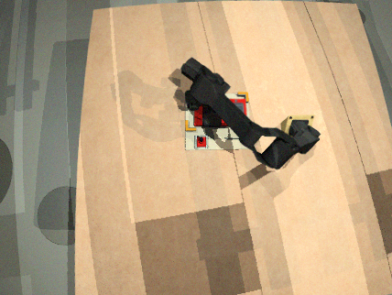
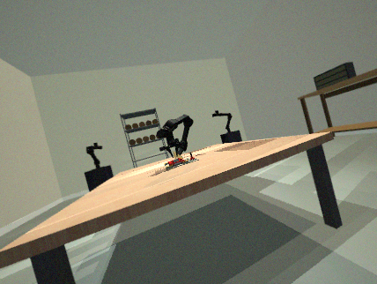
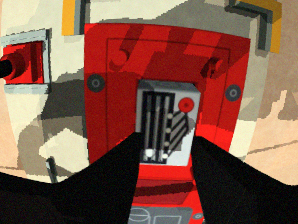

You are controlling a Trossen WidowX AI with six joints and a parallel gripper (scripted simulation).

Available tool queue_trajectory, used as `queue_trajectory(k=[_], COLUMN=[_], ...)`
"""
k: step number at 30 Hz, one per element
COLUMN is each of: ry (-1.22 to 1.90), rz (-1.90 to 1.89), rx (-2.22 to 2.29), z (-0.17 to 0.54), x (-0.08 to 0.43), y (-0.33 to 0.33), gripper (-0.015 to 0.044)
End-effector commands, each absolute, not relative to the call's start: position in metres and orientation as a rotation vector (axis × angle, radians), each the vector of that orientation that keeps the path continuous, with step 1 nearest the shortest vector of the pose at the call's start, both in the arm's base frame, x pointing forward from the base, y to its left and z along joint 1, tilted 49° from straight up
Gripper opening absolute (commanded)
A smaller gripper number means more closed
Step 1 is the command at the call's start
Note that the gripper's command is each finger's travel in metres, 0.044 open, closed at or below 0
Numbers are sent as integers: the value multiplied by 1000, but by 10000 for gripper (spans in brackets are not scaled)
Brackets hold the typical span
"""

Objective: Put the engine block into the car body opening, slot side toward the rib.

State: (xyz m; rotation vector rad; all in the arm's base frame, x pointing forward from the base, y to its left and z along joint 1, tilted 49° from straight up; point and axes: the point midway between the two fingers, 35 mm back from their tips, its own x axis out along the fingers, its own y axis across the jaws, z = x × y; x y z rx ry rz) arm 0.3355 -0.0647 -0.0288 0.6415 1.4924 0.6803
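Observation:
The grey engine block (image 3: 155, 120) stands at the opening in the red car body (image 3: 97, 125) (image 1: 198, 118) (image 2: 172, 164). Its dark slots are on the left and a red disc is at its upper right in the wrist view. The block covers the opening, and a thin strip of its far side shows; I cannot tell how deep it sits. My gripper (image 3: 166, 141) is partly open at the block's near part. The fingertips overlap its side edges in the view, apparently above its top, with no clear grip. The arm hides the block in the top view. The rib cannot be made out.
The car body lies on a pale board (image 1: 190, 143) (image 3: 60, 30) with orange corner brackets (image 1: 188, 126) (image 3: 70, 17). A small red part with a black knob (image 1: 201, 141) (image 3: 35, 62) stands beside the car body. The arm's base is right of the board in the top view.

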Motion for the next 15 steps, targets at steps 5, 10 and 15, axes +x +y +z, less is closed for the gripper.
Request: queue_trajectory(k=[5,10,15], ry=[1494,1494,1494], rz=[682,682,682], rx=[637,637,637], z=[-29,-29,-29], x=[335,335,335], y=[-65,-65,-65], gripper=[0,0,0])
